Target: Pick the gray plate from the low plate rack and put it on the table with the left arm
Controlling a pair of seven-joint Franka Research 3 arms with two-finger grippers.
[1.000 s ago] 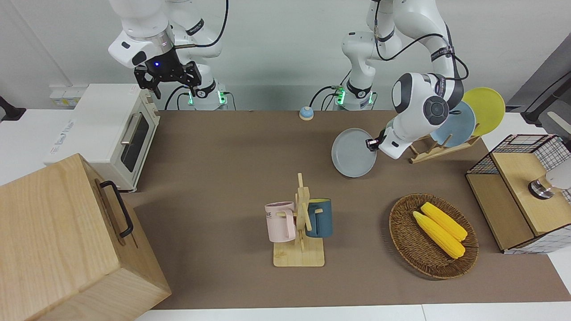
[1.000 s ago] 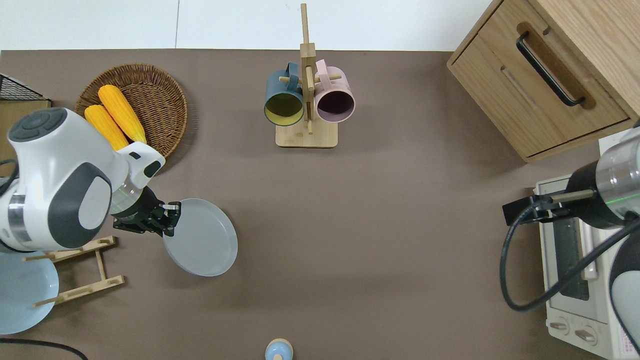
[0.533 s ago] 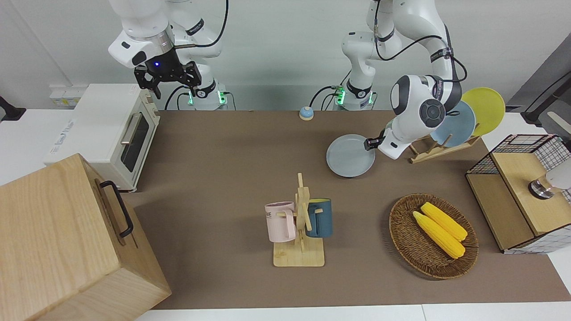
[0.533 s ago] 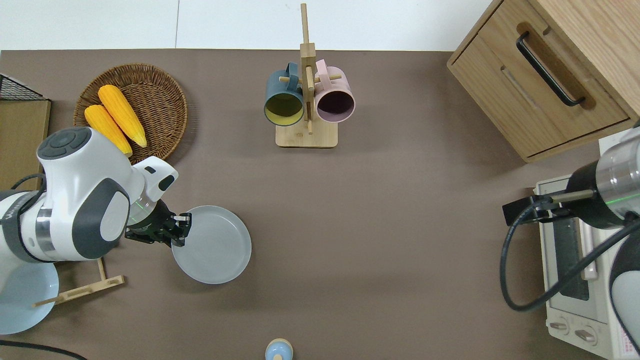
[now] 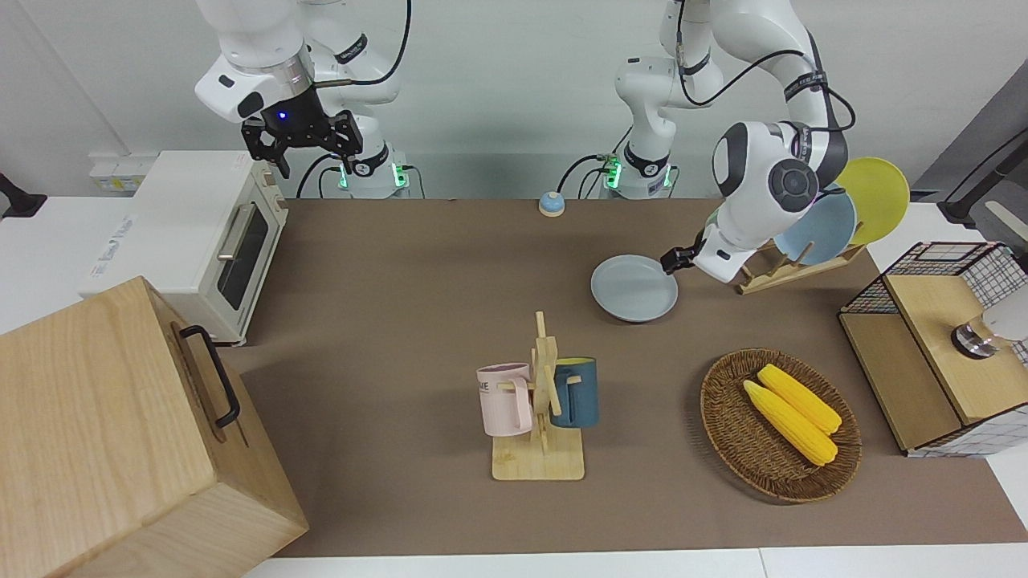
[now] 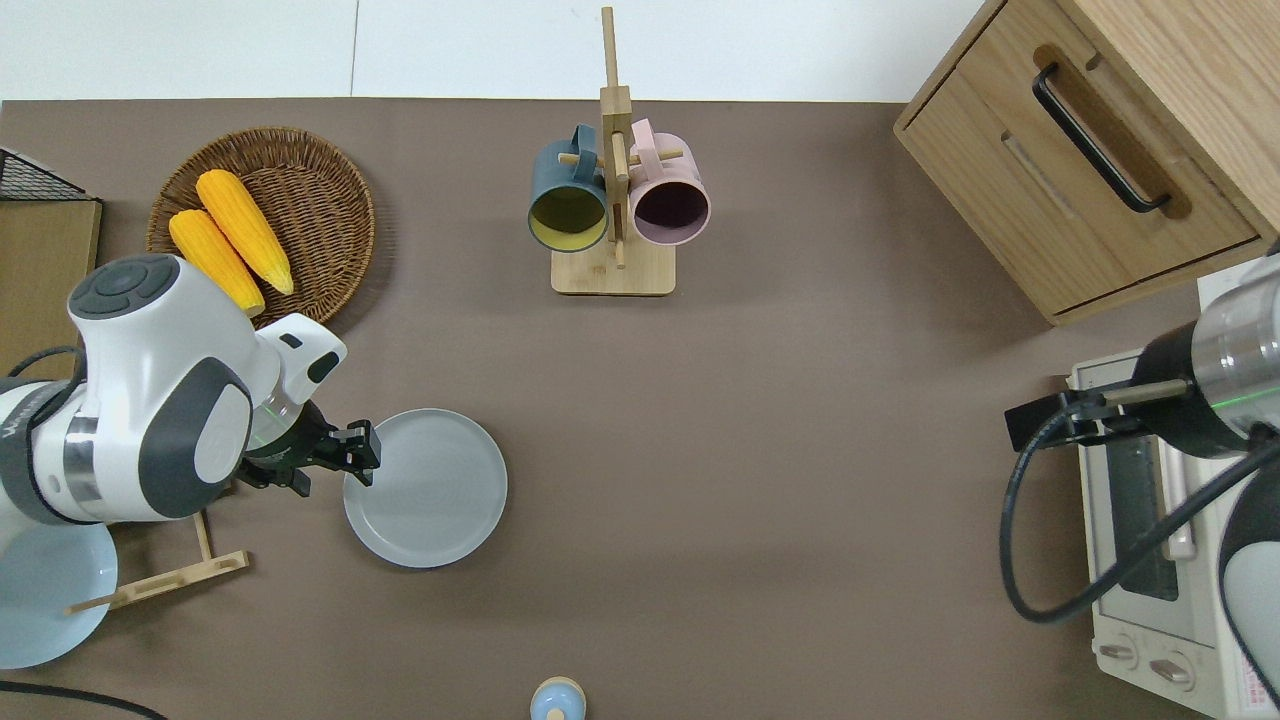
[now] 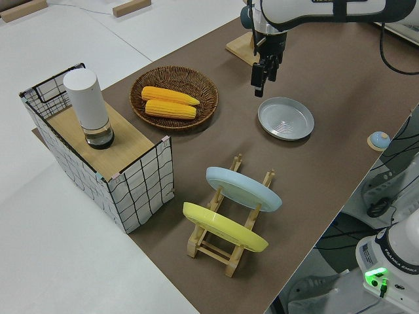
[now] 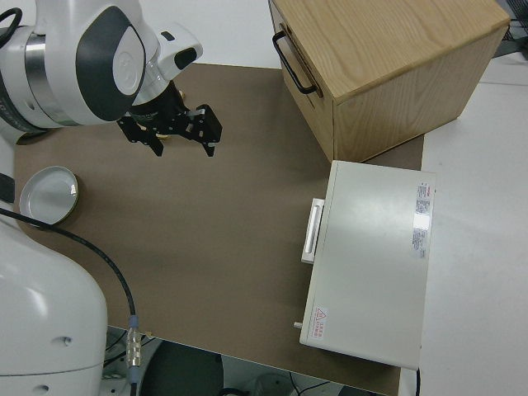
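The gray plate (image 5: 634, 287) lies flat on the table (image 5: 418, 265), beside the low plate rack (image 5: 791, 269) and toward the table's middle; it also shows in the overhead view (image 6: 425, 488) and the left side view (image 7: 285, 118). My left gripper (image 6: 345, 462) is open and empty, just off the plate's rim on the rack's side, a little above it in the left side view (image 7: 260, 75). The rack holds a blue plate (image 5: 819, 229) and a yellow plate (image 5: 875, 197). My right gripper (image 5: 301, 148) is parked and open.
A wicker basket (image 5: 723, 417) with two corn cobs and a mug stand (image 5: 542, 401) lie farther from the robots than the plate. A wire crate (image 5: 940, 345) stands at the left arm's end. A toaster oven (image 5: 201, 241) and wooden cabinet (image 5: 120, 433) stand at the right arm's end.
The gray plate went from tilted in my left gripper to flat on the table. The gripper let go of it and drew back slightly toward the rack.
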